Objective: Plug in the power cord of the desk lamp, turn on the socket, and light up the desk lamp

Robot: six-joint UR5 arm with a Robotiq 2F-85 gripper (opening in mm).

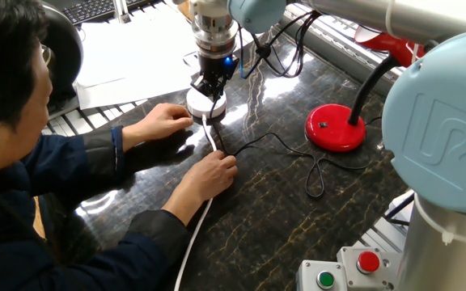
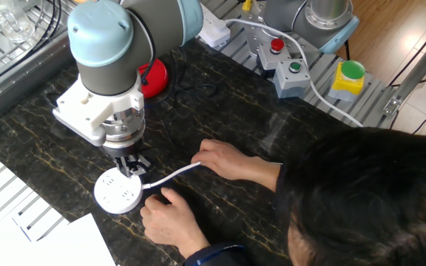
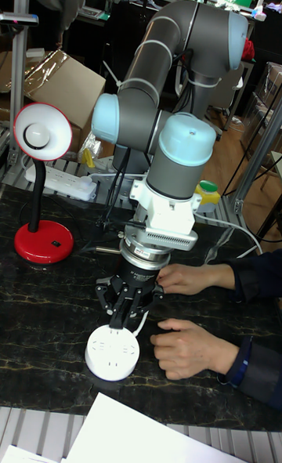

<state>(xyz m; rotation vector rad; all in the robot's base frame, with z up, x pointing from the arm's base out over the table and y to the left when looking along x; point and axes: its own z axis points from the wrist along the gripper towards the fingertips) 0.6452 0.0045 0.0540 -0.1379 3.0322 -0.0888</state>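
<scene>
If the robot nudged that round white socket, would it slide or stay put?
Probably slide: the socket is a low, smooth puck on glossy stone, so tipping seems unlikely. Its thick white cable looks stiff and might tug it. A person's hand rests close beside it.
</scene>
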